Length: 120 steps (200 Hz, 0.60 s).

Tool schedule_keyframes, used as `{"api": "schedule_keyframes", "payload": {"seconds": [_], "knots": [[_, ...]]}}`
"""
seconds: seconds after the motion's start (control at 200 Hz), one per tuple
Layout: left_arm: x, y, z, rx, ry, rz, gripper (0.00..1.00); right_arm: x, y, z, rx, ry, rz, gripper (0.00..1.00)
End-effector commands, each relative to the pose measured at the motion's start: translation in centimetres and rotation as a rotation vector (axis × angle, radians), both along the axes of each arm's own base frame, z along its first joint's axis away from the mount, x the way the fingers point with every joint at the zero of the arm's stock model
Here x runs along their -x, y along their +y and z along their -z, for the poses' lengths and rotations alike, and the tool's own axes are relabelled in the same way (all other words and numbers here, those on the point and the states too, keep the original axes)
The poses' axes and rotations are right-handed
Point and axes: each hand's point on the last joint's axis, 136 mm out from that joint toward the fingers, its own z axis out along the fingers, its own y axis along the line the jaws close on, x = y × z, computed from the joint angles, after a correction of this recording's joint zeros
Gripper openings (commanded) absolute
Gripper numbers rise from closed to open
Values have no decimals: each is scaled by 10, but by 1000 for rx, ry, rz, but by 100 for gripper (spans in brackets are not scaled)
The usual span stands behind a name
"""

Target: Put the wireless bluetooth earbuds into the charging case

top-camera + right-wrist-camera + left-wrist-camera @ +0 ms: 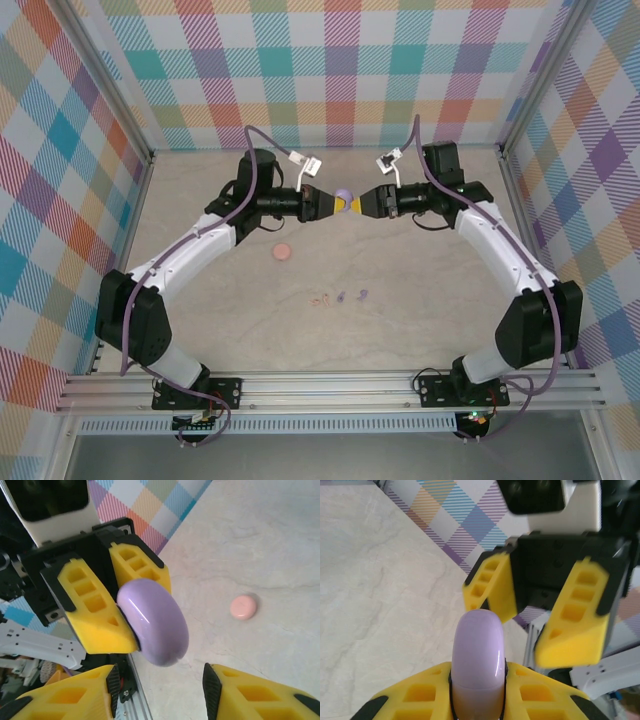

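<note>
No text, label or number can be read anywhere. The small white tags [306, 161] are too distant to make out.

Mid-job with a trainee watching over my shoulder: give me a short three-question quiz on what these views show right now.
1. True or false: the lilac case rests flat on the table.
2. Which gripper is clamped on the lilac case? A) the left, B) the right, C) both.
3. Short answer: what round thing lies on the table, nearer the arm bases than the two gripper tips?

Key
1. False: it is held up off the table, on edge between yellow fingers.
2. A: the left gripper is shut on it. The right gripper faces it with jaws open, not touching it.
3. The pink case.
</note>
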Motion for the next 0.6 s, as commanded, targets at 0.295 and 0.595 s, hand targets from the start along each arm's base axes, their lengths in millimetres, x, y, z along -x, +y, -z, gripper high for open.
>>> {"api": "schedule_keyframes", "payload": {"seconds": [0.295,0.595], "knots": [[37,-14,-28,4,-548,170,11,22,-3,-13,115,-115,15,59],[51,-19,-26,10,-594,224,13,20,-6,-10,157,-137,47,60]]}}
